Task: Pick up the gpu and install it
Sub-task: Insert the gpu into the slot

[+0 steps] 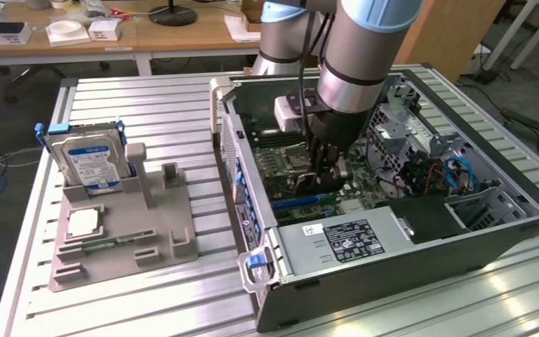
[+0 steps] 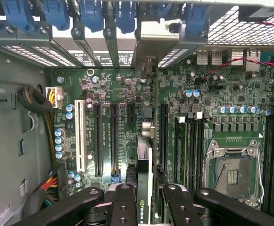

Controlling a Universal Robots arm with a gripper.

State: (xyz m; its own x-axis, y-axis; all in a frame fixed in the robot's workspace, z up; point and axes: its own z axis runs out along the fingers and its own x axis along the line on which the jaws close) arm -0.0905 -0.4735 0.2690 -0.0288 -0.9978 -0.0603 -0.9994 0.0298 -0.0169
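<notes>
One robot arm (image 1: pixel 363 42) reaches down into the one open computer case (image 1: pixel 420 260) lying on its side on the slatted worktop (image 1: pixel 157 105). Its end effector (image 1: pixel 324 172) is deep inside the case, over the motherboard (image 2: pixel 113 89), and pinches the one graphics card (image 2: pixel 145 165) between its black fingers (image 2: pixel 125 197). The card stands on edge above the board. Its far end reaches the case's rear wall, just beside two long black slots (image 2: pixel 114 141) and one white slot (image 2: pixel 80 136). One empty processor socket (image 2: pixel 233 174) lies farther along the board. Outside the case, on the exterior view's left, one grey stand (image 1: pixel 157 239) holds one upright hard drive (image 1: pixel 87 160), one processor chip (image 1: pixel 82 223) and one memory stick (image 1: pixel 110 243).
</notes>
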